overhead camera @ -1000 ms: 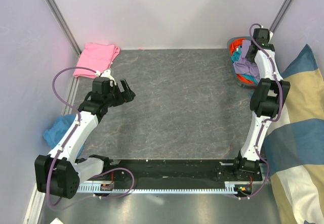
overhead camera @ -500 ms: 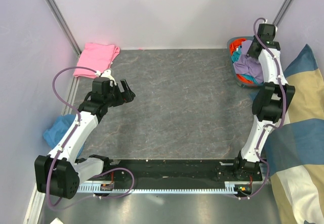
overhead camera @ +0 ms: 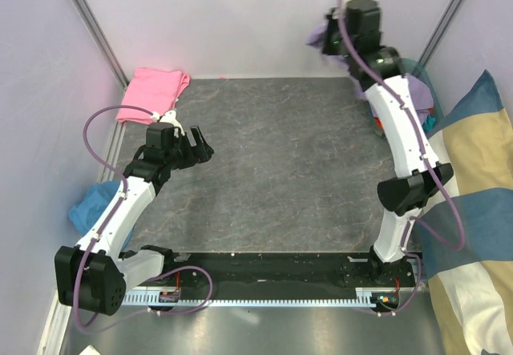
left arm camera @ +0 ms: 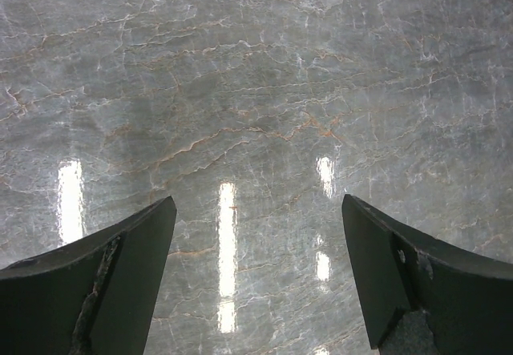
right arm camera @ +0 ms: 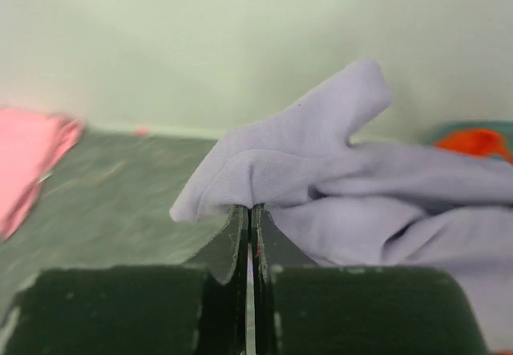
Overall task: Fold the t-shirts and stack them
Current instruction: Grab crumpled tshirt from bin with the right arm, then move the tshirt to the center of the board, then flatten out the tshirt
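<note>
On my screen the right fingers [right arm camera: 250, 231] are clenched on a fold of the lavender t-shirt [right arm camera: 321, 171]. They hold it high in the air, above the far right corner of the bench [overhead camera: 280, 155], and the rest of the cloth hangs down beside the arm. The left fingers [overhead camera: 202, 145] are released and spread wide. They grasp nothing, and I see only bare bench surface between them. The pink t-shirt [overhead camera: 152, 90] lies at the far left corner, close to the left arm.
</note>
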You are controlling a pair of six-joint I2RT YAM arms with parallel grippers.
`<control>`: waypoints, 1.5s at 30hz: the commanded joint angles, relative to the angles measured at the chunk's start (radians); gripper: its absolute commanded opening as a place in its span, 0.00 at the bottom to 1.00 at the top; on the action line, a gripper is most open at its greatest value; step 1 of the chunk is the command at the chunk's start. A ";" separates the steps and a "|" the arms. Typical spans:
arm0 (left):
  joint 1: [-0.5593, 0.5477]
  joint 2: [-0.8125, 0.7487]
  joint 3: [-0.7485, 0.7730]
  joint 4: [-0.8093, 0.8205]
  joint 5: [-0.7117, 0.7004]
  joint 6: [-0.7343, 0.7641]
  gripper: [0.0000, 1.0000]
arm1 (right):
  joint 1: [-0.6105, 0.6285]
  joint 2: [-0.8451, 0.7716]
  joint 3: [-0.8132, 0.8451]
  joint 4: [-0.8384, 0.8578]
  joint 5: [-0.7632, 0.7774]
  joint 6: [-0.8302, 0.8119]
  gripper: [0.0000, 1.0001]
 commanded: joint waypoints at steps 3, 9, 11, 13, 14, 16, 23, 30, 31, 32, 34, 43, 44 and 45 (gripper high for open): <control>-0.002 -0.025 0.013 -0.006 -0.013 0.037 0.92 | 0.277 -0.107 0.042 -0.022 0.030 -0.046 0.00; -0.002 -0.030 0.020 -0.010 -0.033 0.037 0.91 | 0.456 -0.195 0.033 -0.040 0.139 -0.074 0.00; -0.001 -0.030 0.021 -0.012 -0.035 0.033 0.91 | 0.463 -0.221 0.025 -0.036 0.131 -0.065 0.00; -0.002 -0.031 0.020 -0.012 -0.038 0.028 0.91 | 0.466 -0.249 0.031 -0.040 0.131 -0.059 0.00; -0.001 -0.028 0.023 -0.010 -0.038 0.025 0.91 | 0.466 -0.256 0.031 -0.041 0.139 -0.059 0.00; -0.002 -0.027 0.023 -0.012 -0.036 0.017 0.91 | 0.465 -0.272 0.015 -0.042 0.159 -0.065 0.00; -0.042 -0.025 0.023 0.002 0.019 0.004 0.88 | 0.466 -0.345 -0.251 0.024 0.261 -0.080 0.00; -0.254 -0.071 0.001 0.008 -0.097 -0.033 0.88 | 0.465 -0.362 -0.444 0.085 0.310 -0.057 0.00; -0.274 -0.082 -0.016 0.010 -0.119 -0.042 0.88 | 0.463 -0.364 -0.478 0.100 0.318 -0.054 0.00; -0.309 -0.088 -0.026 0.013 -0.122 -0.052 0.88 | 0.463 -0.364 -0.493 0.104 0.321 -0.054 0.00; -0.341 -0.103 -0.054 0.016 -0.131 -0.081 0.87 | 0.462 -0.364 -0.530 0.117 0.332 -0.054 0.00; -0.447 -0.062 -0.154 -0.019 -0.251 -0.191 0.83 | 0.439 -0.374 -0.568 0.124 0.307 -0.042 0.00; -0.452 -0.039 -0.160 -0.019 -0.263 -0.202 0.82 | 0.437 -0.376 -0.569 0.124 0.303 -0.040 0.00; -0.456 -0.030 -0.163 -0.018 -0.295 -0.216 0.82 | 0.436 -0.376 -0.570 0.124 0.298 -0.042 0.00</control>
